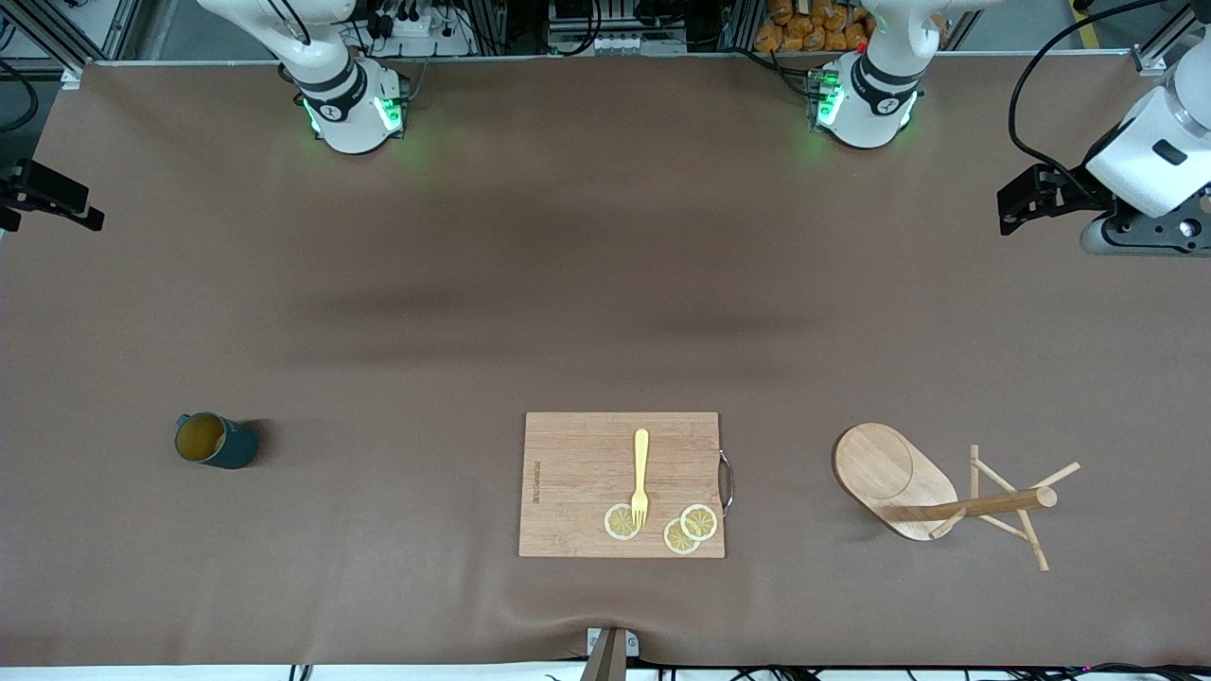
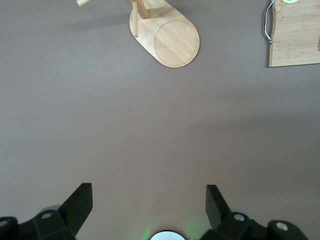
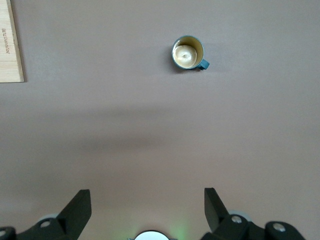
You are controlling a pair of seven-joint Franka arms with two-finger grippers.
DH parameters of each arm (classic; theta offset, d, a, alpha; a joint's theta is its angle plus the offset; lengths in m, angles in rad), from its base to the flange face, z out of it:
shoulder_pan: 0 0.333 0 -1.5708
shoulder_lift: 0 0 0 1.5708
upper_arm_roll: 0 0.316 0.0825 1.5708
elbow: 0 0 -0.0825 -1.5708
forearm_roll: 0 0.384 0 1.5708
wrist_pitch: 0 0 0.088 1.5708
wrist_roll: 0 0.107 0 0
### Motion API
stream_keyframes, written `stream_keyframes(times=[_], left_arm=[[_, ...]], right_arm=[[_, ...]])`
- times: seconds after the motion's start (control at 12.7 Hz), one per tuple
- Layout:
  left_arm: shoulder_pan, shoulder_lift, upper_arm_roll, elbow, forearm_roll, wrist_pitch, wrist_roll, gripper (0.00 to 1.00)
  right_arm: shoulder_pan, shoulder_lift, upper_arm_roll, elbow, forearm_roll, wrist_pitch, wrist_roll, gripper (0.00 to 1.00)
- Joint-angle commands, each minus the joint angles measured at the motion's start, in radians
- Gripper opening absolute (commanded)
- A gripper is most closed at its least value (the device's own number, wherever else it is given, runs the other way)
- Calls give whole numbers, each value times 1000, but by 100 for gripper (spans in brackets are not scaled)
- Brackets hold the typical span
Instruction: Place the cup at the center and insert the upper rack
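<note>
Lower left of frame, cup [image 1: 216, 441] sits upright on surface [image 1: 605, 284]; upper rack [image 1: 946, 494] stands upright lower right. Left end effector [image 2: 149, 202] & right end effector [image 3: 147, 202] — both w/ fingers apart, empty, waiting.

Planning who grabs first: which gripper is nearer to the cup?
Right. The right gripper, open, hangs above bare table at the cup's end; the left gripper, open, is up at the other end, by the upper rack.
</note>
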Motion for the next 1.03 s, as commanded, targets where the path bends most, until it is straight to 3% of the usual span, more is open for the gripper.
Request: stream_keyframes(times=[0.0,0.55,0.95], left_arm=[[21,-16,2,1,20,-21,-1,100],[27,-8,2,10,-8,-18,-4,100],[16,-4,-1,10,-3,-15,-8,100]], right_arm=[[-2,2,-5,5,14,-12,-11,100],[-3,35,-5,16,2,-6,-93,100],[-28,210,-9,68,-7,58,-193,100]])
